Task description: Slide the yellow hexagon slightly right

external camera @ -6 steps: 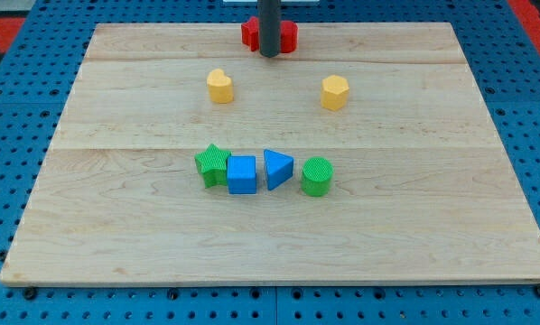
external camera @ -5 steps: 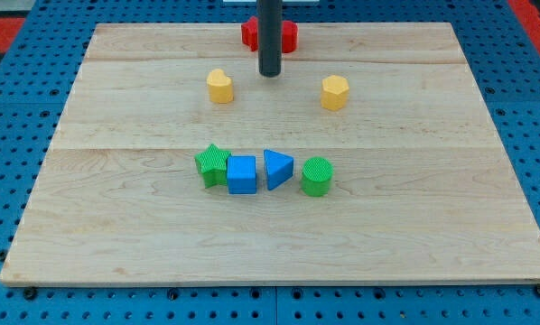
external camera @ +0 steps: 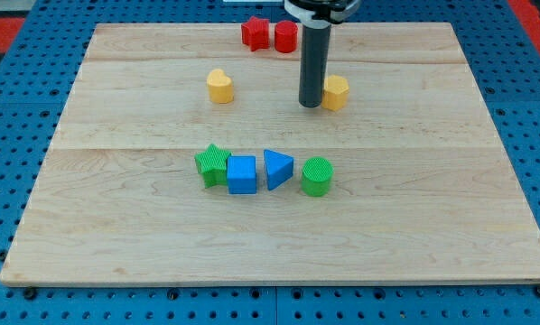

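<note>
We have no pincer to open or close: our arm ends in a straight dark rod, and our tip (external camera: pixel 312 105) rests on the pale wooden board (external camera: pixel 414 226). So every place below is given from the tip.

Nearest the view's bottom, a row of four blocks lies well below the tip. Below and to its left sit the green star-shaped block (external camera: pixel 213 164), the blue cube (external camera: pixel 242 174) touching it, and the blue triangular block (external camera: pixel 277 169) just beside the cube. The green cylinder (external camera: pixel 317 176) ends the row almost straight below the tip, a small gap apart from the triangle. That makes two green blocks and two blue ones.

Level with the tip are two yellow blocks. The yellow hexagon block (external camera: pixel 336 92), the task's piece, sits immediately to the tip's right, against the rod's side or nearly so; we cannot tell if they truly touch. The other yellow block (external camera: pixel 219 86), rounded with a notched top, lies well off to the tip's left.

Farthest away, at the view's top, two red blocks stand side by side above and left of the tip: a lobed red block (external camera: pixel 255 32) and a red cylinder (external camera: pixel 285 36), the rod rising just right of the cylinder.

Eight blocks in all.
</note>
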You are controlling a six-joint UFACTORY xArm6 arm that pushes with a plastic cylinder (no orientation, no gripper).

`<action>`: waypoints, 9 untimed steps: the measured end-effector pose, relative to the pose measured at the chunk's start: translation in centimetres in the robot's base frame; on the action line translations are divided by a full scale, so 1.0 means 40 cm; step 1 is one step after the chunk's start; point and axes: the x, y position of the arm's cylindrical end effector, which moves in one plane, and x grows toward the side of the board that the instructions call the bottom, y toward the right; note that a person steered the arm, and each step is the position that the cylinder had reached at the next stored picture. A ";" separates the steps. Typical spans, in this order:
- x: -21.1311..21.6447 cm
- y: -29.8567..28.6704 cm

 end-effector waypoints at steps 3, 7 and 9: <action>-0.037 0.014; -0.037 0.236; -0.016 0.255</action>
